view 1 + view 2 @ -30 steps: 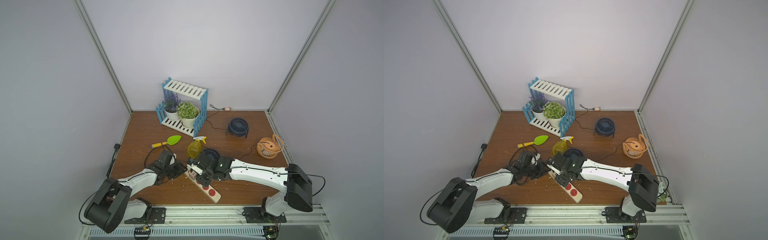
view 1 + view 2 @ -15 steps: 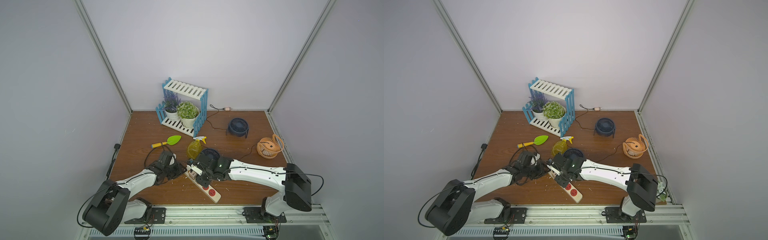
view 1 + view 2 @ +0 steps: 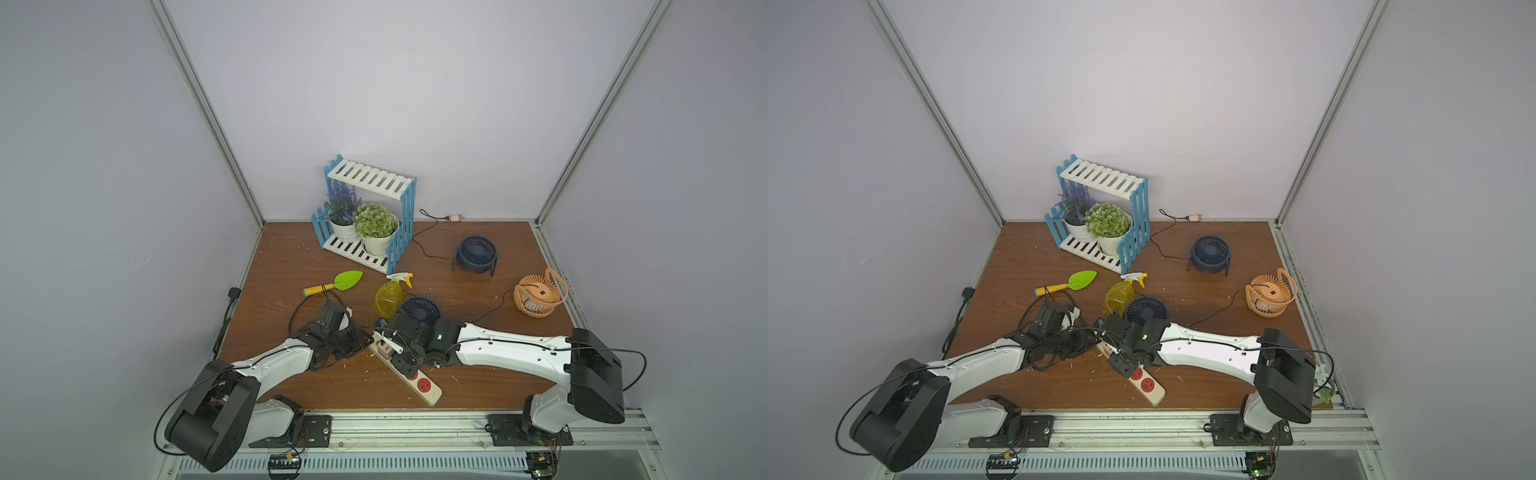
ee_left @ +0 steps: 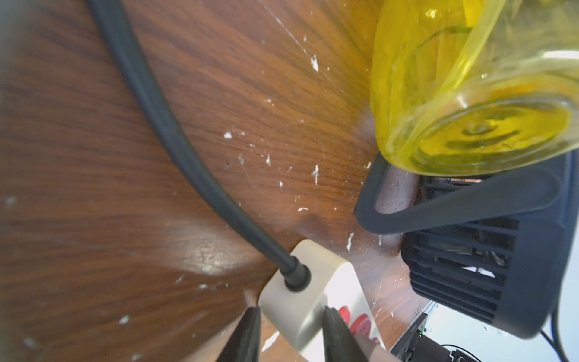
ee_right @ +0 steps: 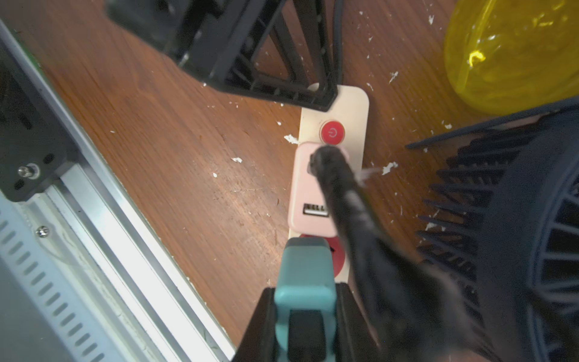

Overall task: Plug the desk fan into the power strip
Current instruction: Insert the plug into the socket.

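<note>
Half the job is bracing: left claw (image 4: 291, 316) is clamping the power strip (image 3: 433, 395) at its corded end against shoving; right claw (image 3: 405, 362) is gripping a teal piece.

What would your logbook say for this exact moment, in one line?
left pincer: clamped on power strip, cord end | right pincer: above pink adapter on strip, gripping teal piece

Just beyond the tip of the teal piece held in your right gripper lay the power strip (image 5: 357, 106), a pink adapter (image 5: 308, 194) seated between that tip and the red button (image 5: 332, 132), a blurred black lead (image 5: 341, 188) ending over the adapter's far half.
</note>
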